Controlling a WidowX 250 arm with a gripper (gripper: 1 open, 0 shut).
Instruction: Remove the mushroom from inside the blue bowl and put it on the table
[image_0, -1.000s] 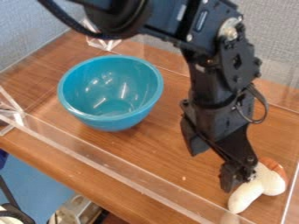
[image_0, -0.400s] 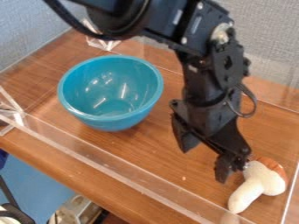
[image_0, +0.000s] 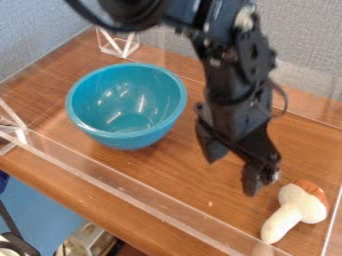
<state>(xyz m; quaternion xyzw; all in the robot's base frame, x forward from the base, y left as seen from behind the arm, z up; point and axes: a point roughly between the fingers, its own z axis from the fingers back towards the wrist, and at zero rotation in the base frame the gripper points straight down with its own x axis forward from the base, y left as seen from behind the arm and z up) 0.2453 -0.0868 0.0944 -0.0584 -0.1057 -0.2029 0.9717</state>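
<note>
The mushroom (image_0: 295, 210) lies on its side on the table (image_0: 160, 170) at the lower right, cream stem toward the front and orange-brown cap toward the back. My gripper (image_0: 234, 160) hangs just up and left of it, open, with nothing between its black fingers (image_0: 257, 175) and not touching the mushroom. The blue bowl (image_0: 124, 104) stands upright at the left of the table with nothing inside it.
Low clear acrylic walls (image_0: 120, 180) edge the table along the front and left. A small clear stand (image_0: 118, 42) sits at the back behind the bowl. The black arm (image_0: 227, 60) reaches down from the top centre.
The open gripper has lifted and drawn back to the left, away from the mushroom. The mushroom stays lying on the table and now shows in full.
</note>
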